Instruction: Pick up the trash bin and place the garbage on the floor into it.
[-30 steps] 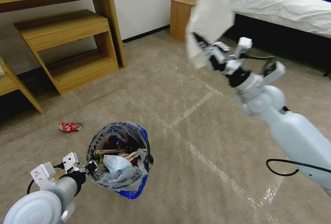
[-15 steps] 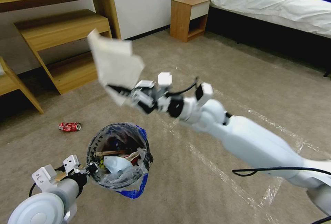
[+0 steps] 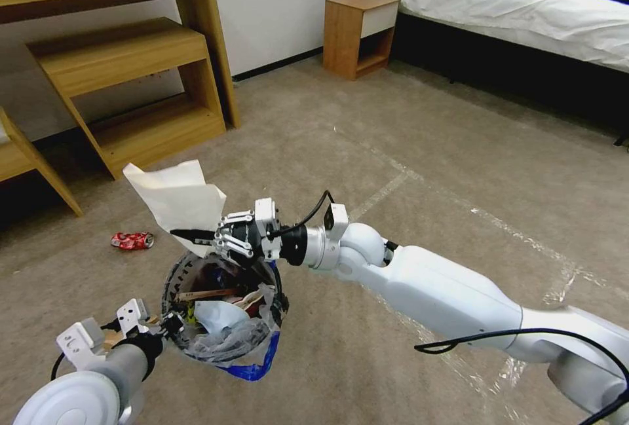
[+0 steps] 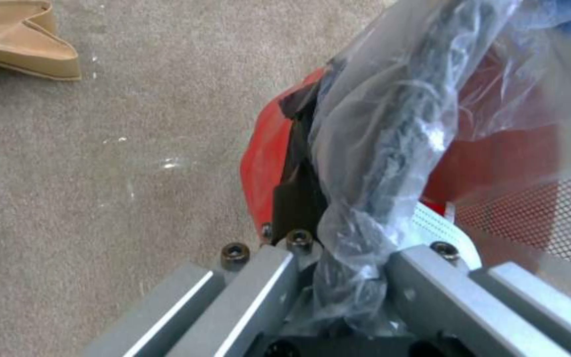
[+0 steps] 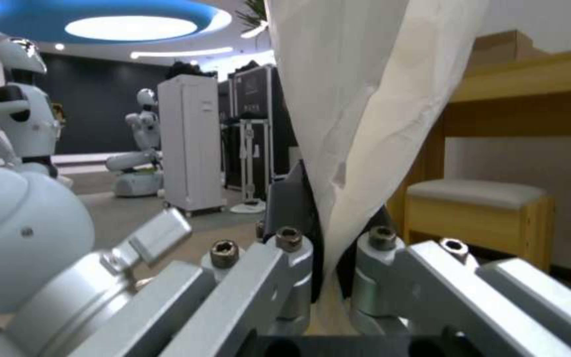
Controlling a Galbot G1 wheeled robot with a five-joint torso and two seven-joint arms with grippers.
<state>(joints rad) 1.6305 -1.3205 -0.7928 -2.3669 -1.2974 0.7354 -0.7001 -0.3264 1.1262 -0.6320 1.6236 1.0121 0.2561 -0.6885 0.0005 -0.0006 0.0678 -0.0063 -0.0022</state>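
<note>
The trash bin (image 3: 223, 346), red with a clear crinkly bag, hangs low at the left with litter inside it. My left gripper (image 3: 171, 321) is shut on its left rim. The left wrist view shows that gripper (image 4: 338, 248) pinching the bag and the bin's red wall (image 4: 262, 163). My right gripper (image 3: 191, 236) is shut on a white sheet of garbage (image 3: 177, 199), held upright just above the bin's far rim. Seen from the right wrist, the sheet (image 5: 365, 99) rises out of the shut gripper (image 5: 332, 223). A crushed red can (image 3: 132, 240) lies on the floor (image 3: 426, 169) left of the bin.
A wooden desk with step-like shelves (image 3: 131, 84) stands at the back left, with a slanted wooden leg (image 3: 39, 169) at the far left. A nightstand (image 3: 359, 32) and a bed (image 3: 524, 6) stand at the back right. Tape lines (image 3: 380, 196) cross the carpet.
My right arm has swung from high on the right down and to the left, carrying the white sheet to just above the bin. The left arm and the bin have stayed put.
</note>
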